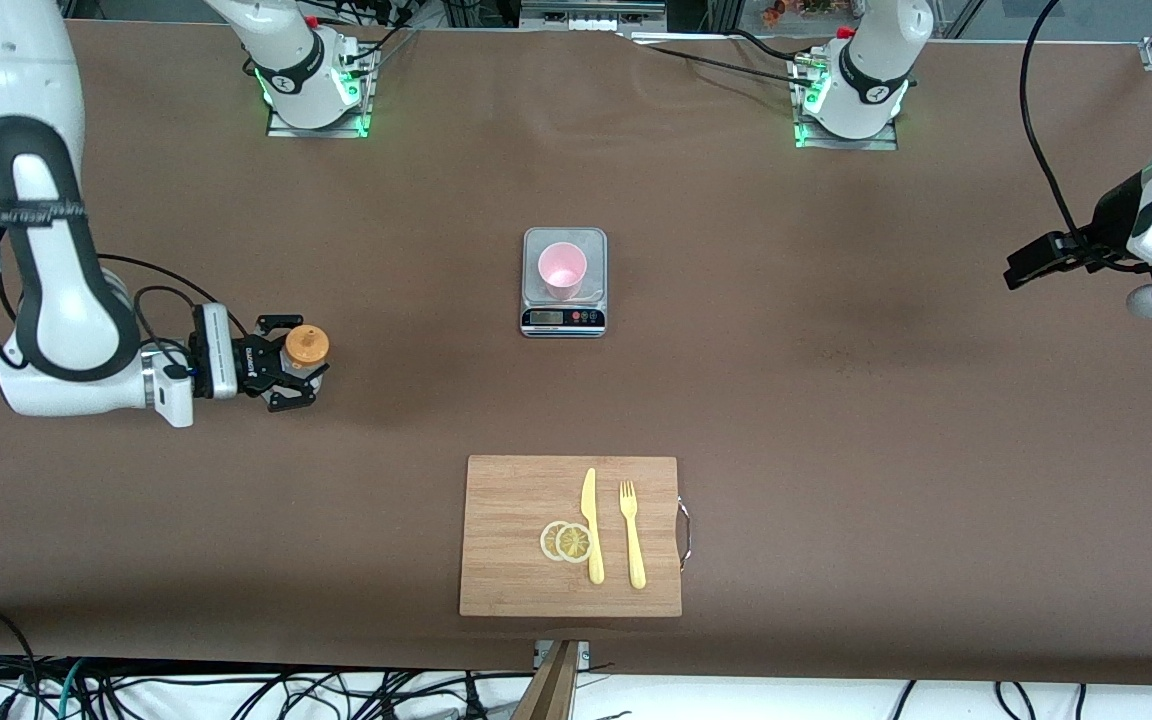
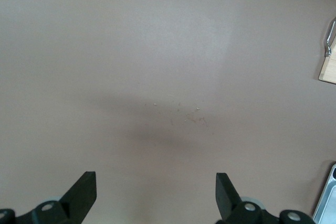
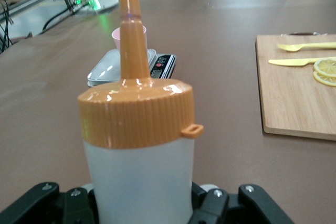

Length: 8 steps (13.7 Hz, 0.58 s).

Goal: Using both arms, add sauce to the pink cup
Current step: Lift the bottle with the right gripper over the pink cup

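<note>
I see a translucent whitish plastic squeeze bottle [image 3: 139, 182] with a ribbed orange nozzle cap [image 3: 135, 111]. The small round plastic cup [image 1: 562, 270] is pale pink, on a silver steel scale [image 1: 564, 315] with a dark front strip. I read the table cover [image 1: 836, 400] as plain matte brown. The rectangular wooden cutting board [image 1: 516, 540] is light tan; its plastic knife [image 1: 592, 525], plastic fork [image 1: 632, 535] and lemon slices [image 1: 566, 541] are pale yellow.

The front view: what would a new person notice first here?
Probably the right gripper, shut on the sauce near the right arm's end of the table. Next, the pink cup standing on the scale mid-table. The left gripper waits open over bare table.
</note>
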Each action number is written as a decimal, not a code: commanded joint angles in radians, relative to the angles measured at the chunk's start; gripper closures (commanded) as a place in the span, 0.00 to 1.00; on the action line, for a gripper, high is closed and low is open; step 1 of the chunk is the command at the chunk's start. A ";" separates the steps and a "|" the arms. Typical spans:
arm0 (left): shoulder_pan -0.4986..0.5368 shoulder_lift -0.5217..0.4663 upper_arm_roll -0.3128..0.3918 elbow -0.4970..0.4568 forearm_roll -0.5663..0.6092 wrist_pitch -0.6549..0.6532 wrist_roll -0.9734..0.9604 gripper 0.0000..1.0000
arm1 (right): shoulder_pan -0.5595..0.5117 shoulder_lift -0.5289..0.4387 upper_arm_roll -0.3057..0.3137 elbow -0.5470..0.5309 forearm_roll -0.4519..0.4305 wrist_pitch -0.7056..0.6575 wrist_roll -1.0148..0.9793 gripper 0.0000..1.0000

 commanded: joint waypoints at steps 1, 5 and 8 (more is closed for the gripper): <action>0.008 -0.002 -0.005 0.008 0.019 -0.018 0.028 0.00 | 0.101 -0.097 -0.006 -0.030 -0.125 0.061 0.175 1.00; 0.008 -0.002 -0.005 0.008 0.018 -0.021 0.029 0.00 | 0.224 -0.131 -0.006 -0.032 -0.257 0.116 0.370 1.00; 0.008 -0.002 -0.004 0.008 0.009 -0.023 0.029 0.00 | 0.326 -0.143 -0.006 -0.030 -0.358 0.156 0.530 1.00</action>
